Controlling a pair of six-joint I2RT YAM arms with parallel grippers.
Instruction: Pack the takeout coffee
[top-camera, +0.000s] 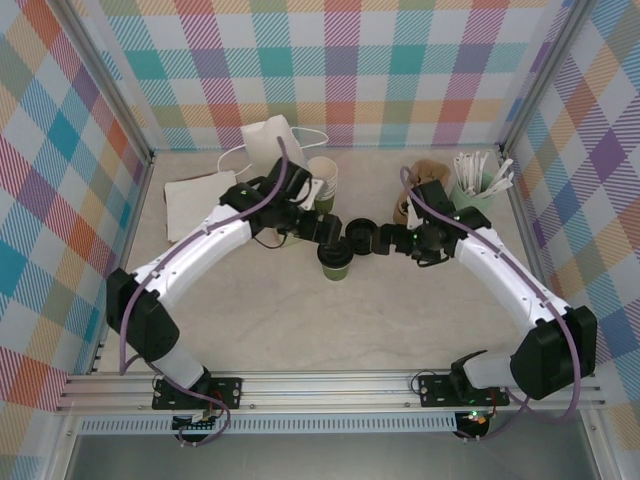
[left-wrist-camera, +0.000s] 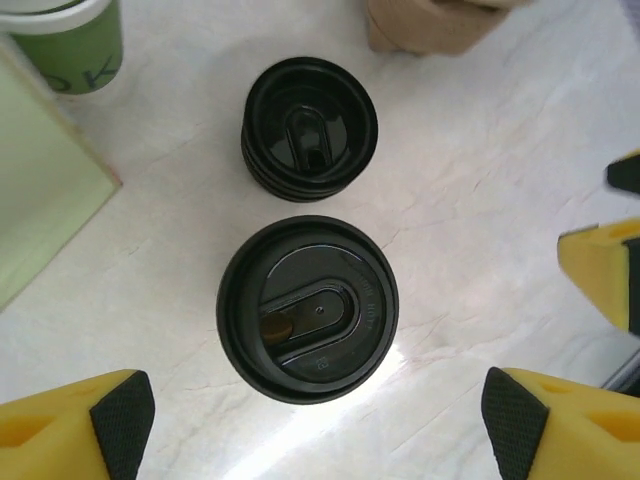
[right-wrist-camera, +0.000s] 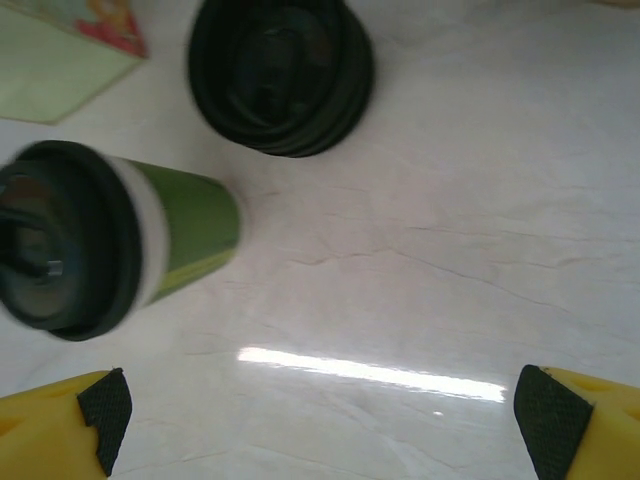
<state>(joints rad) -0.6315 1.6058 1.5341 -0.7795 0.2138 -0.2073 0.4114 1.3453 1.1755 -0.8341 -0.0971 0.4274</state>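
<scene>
1. The takeout coffee (top-camera: 335, 260) stands upright near the middle of the counter (top-camera: 330, 335), its black lid seated on the green cup.
2. Left wrist view: the lid of the coffee (left-wrist-camera: 308, 308) sits between the 2 yellow fingers, and bare counter shows on both sides of it. The left gripper (left-wrist-camera: 320, 425) is spread wide, its pads clear of the cup, and it holds nothing.
3. Right wrist view: the coffee (right-wrist-camera: 100, 240) lies at 10 o'clock of the right gripper (right-wrist-camera: 325, 420), outside the span of the fingers. The fingers stand fully apart over bare counter and hold nothing.
4. A stack of black lids (left-wrist-camera: 308, 128) rests on the counter just beside the coffee, at 12 o'clock in the left wrist view, with a narrow gap between them. The top view puts it at roughly 1 o'clock of the cup.
5. Top view, far half of the counter:
   - a white paper bag (top-camera: 270, 140) at 11 o'clock of the coffee;
   - a stack of paper cups (top-camera: 322, 178) at 12 o'clock;
   - a mint cup of white sticks (top-camera: 475, 190) at 2 o'clock, well apart.
6. Both arms reach in toward the centre, the left from 8 o'clock and the right from 4 o'clock.
</scene>
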